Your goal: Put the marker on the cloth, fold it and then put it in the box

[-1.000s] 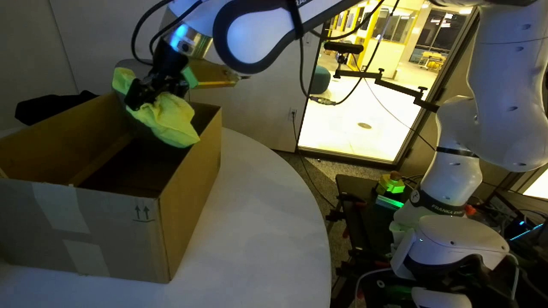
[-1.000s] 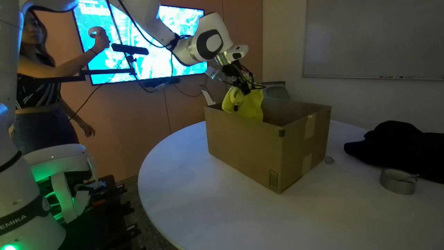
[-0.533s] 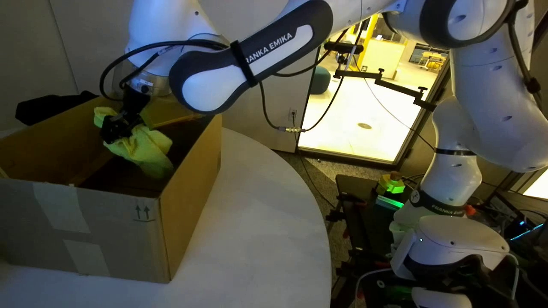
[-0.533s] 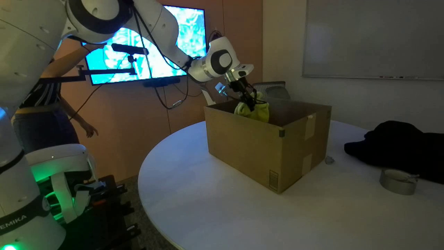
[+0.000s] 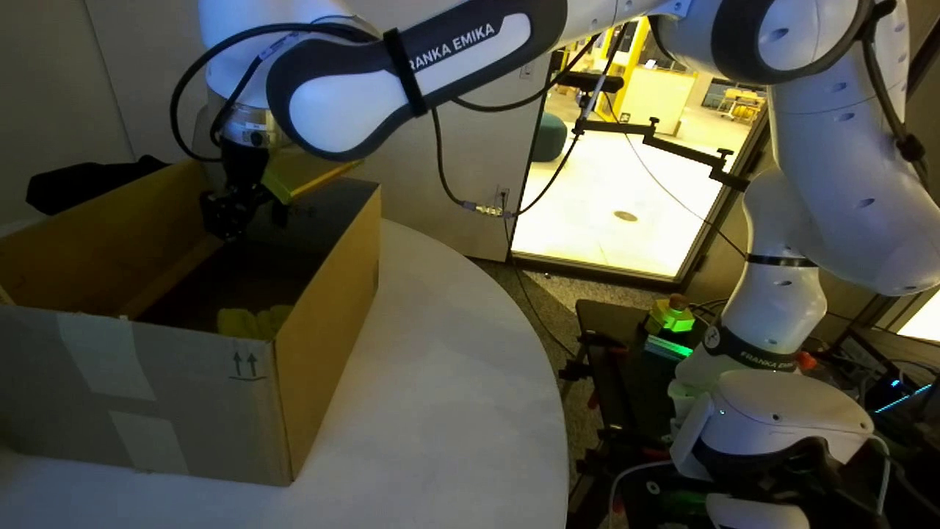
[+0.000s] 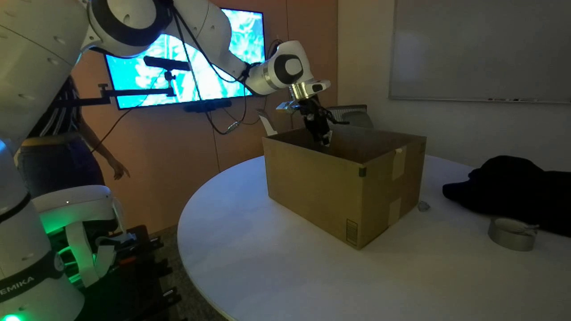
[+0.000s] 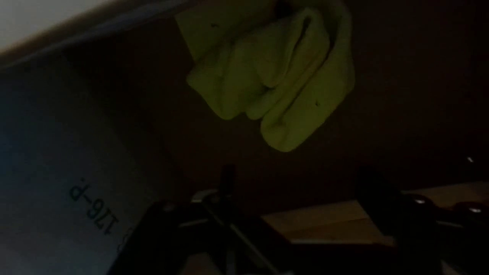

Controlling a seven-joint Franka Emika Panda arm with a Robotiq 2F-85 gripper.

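Note:
The yellow-green cloth (image 7: 282, 72) lies bunched and folded on the dark floor inside the box, and a bit of the cloth (image 5: 253, 323) shows past the near wall in an exterior view. My gripper (image 7: 298, 173) hangs apart from it, its fingers spread wide with nothing between them. In both exterior views the gripper (image 5: 250, 222) is at the mouth of the brown cardboard box (image 6: 312, 191), fingertips below the rim. The marker cannot be made out; a dark spot on the cloth's far side in the wrist view may be its end or a shadow.
The box's tall walls surround the gripper's fingertips. A round white table (image 6: 267, 267) carries the box. Beside it lie a black garment (image 6: 513, 191) and a roll of tape (image 6: 512, 233). A person (image 6: 58, 156) stands behind the arm, near a mounted camera (image 6: 167, 63).
My gripper moved down into the box with the cloth, then opened and let it go. The cloth dropped to the box floor, and the gripper has since risen slightly.

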